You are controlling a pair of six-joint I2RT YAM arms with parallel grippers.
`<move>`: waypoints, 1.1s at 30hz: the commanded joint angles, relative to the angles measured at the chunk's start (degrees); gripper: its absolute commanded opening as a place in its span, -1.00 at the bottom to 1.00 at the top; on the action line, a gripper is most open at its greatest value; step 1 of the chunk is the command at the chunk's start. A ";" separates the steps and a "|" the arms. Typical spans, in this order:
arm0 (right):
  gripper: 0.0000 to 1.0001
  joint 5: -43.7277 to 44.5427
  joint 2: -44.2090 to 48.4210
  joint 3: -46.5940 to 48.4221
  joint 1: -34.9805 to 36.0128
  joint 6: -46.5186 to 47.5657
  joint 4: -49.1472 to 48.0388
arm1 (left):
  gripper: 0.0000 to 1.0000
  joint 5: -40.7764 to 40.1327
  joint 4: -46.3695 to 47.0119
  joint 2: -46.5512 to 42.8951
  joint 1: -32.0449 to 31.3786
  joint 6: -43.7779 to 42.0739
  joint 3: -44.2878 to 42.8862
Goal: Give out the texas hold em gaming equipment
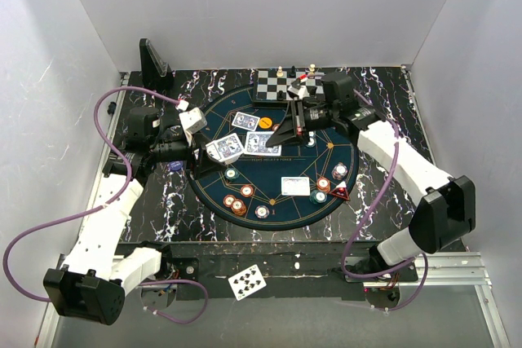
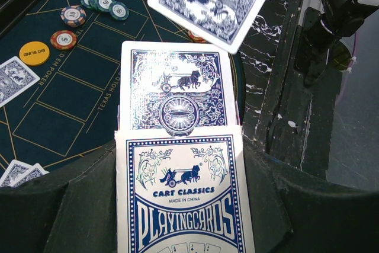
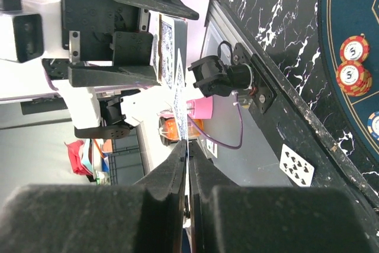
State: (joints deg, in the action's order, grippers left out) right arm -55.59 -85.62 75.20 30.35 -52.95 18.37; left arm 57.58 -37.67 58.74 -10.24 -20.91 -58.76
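Gripping glossy rectangular card box [image 2: 183, 194], left pincer [image 1: 214, 152] clenched; right pincer [image 3: 188, 164] pinching thin card [image 3: 180, 96].

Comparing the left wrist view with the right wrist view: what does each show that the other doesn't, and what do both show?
Left wrist only: the lettering on the card box in the left tool, its open end showing blue-backed cards, and the yellow disc on the blue mat.

Right wrist only: the right tool shut on a card's edge, the left tool seen from outside, and a face-up spade card off the mat by the table edge.

Both: the card box, the drawn card and orange chips.
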 commanded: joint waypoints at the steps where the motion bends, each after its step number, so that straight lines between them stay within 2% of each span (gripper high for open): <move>1: -0.84 -3.56 3.01 1.35 -3.27 -0.05 -0.88 | -1.00 0.25 -0.03 -1.44 0.13 -0.89 -1.53; 7: -0.92 -4.09 1.17 0.21 -8.54 1.00 -2.63 | -1.00 -0.54 -1.44 -1.70 0.22 -1.51 -1.79; 11: -0.96 -2.86 -6.02 0.99 -9.87 1.09 -7.11 | -1.00 -0.01 -1.70 -1.61 0.13 -1.07 -1.79; 17: -0.97 7.24 -27.88 14.51 -9.08 4.52 -3.88 | -1.00 0.78 -2.58 -1.08 0.13 -0.98 -2.94; 22: -0.97 11.55 -41.27 26.73 -7.32 3.03 -4.66 | -1.00 1.04 -2.94 -1.44 0.13 -0.89 -3.02; 30: -0.97 20.26 -50.59 34.74 -3.98 -3.91 -10.63 | -1.00 2.80 -3.90 -0.65 0.13 -2.03 -3.02; 33: -0.97 21.58 -54.02 39.48 -3.37 -6.02 -10.02 | -1.00 3.15 -3.90 -0.64 0.13 -2.21 -2.94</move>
State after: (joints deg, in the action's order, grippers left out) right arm -37.78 -136.90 107.79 25.91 -55.20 11.86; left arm 58.08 -41.39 58.63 -10.24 -22.17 -59.72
